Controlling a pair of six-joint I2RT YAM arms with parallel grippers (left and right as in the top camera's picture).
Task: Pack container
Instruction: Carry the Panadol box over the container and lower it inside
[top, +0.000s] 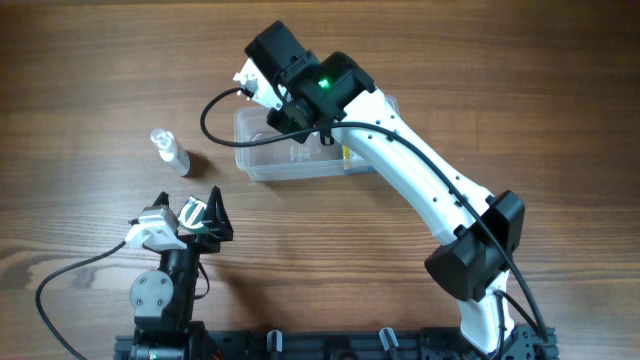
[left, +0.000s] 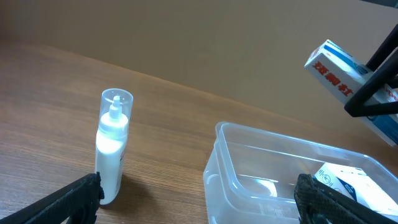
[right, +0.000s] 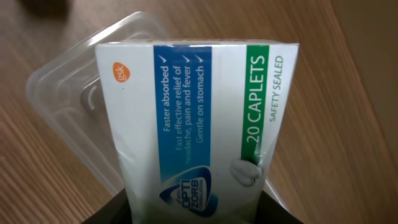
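The clear plastic container (top: 268, 160) sits on the table at centre, partly under my right arm. My right gripper (top: 262, 92) is shut on a white, blue and green caplet box (top: 247, 78) and holds it in the air over the container's far left corner. In the right wrist view the box (right: 199, 106) fills the frame between the fingers (right: 198, 214), with the container (right: 68, 93) below. The left wrist view shows the container (left: 249, 168) with another small box (left: 351, 183) inside it, and the held box (left: 336, 68) above. My left gripper (top: 203, 212) is open and empty, near the container's front left.
A small clear-capped white spray bottle (top: 170, 150) is left of the container; in the left wrist view it (left: 112, 149) stands upright. A black cable (top: 215, 110) loops from the right wrist. The arm bases line the table's front edge.
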